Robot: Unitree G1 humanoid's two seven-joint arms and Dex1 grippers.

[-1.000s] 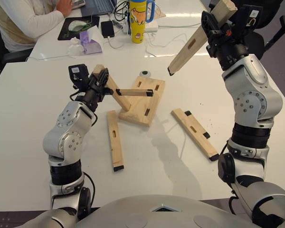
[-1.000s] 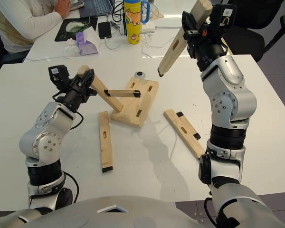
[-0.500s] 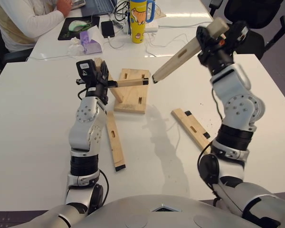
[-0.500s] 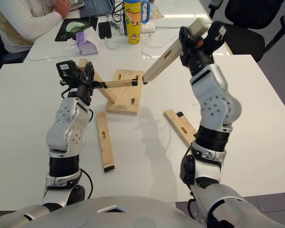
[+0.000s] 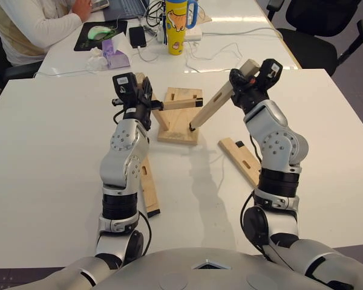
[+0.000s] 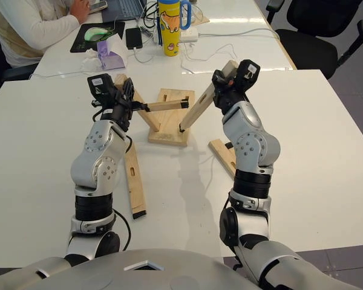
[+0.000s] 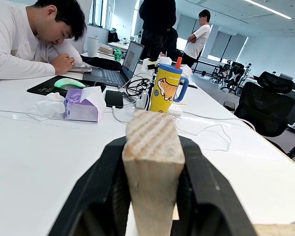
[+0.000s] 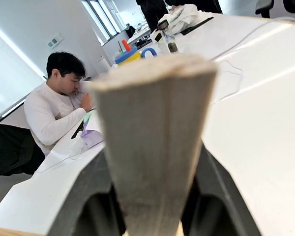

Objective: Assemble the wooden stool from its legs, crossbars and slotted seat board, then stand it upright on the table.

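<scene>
The right gripper (image 5: 245, 81), jaws clamped on a leg (image 5: 213, 107), has come down from high above the worktop (image 5: 48, 151). The leg's dark lower tip now touches the seat board (image 5: 175, 134), which lies flat near the far edge. The left gripper (image 5: 139, 99) has swung inward, jaws closed on a second leg (image 6: 146, 116). Its crossbar (image 5: 178, 104) juts over the board, close beside the lowered leg. One loose leg (image 5: 149, 190) lies by the left arm, another loose leg (image 5: 242, 157) by the right.

Table (image 5: 42, 157) is carrying seat board (image 5: 174, 125) between left claw (image 5: 142, 103) and right claw (image 5: 242, 90); one leg (image 5: 147, 187) and another leg (image 5: 241, 158) are lying robotward of them.
</scene>
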